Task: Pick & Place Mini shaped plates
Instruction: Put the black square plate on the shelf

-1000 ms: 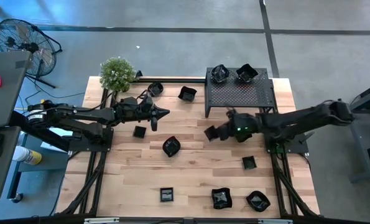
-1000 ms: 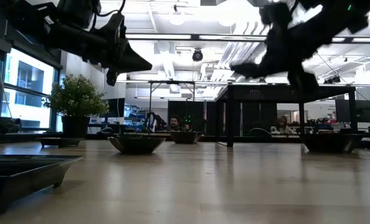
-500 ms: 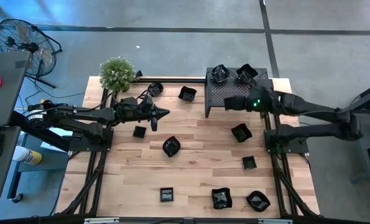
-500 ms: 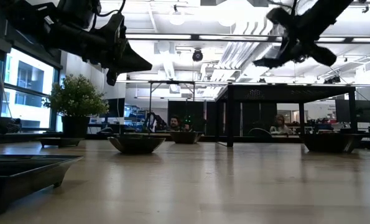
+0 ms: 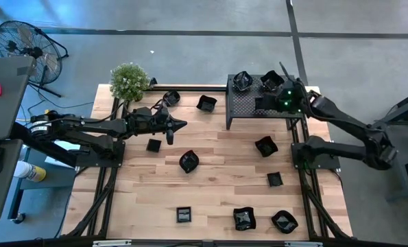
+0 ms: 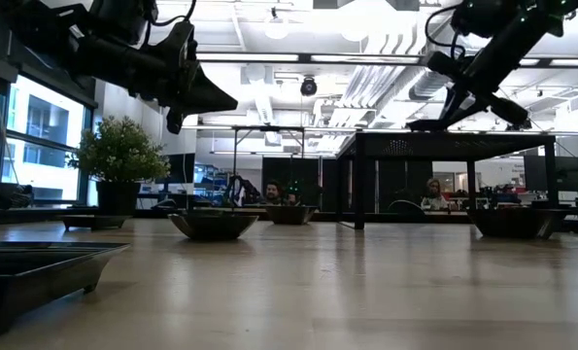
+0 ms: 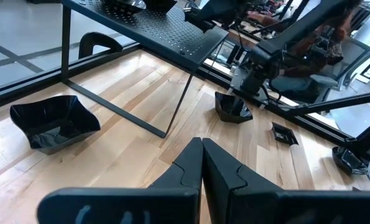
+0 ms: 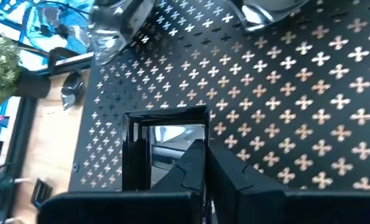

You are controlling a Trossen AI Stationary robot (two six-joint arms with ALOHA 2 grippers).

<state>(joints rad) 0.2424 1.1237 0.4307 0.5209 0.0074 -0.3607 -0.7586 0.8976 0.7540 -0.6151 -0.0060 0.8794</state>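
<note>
Two matte black jointed metal arms, cabled; right arm's wrist (image 5: pixel 284 103) shows green indicator lights. Each black two-finger gripper (image 7: pixel 201 163) ends in tapered, notched fingers.

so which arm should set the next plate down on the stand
Right. Its gripper is over the perforated stand, shut on a square mini plate. The left gripper is shut, empty, above the table away from it.

The right tool (image 8: pixel 204 163) hides part of the square plate (image 8: pixel 163 152) it grips.
</note>
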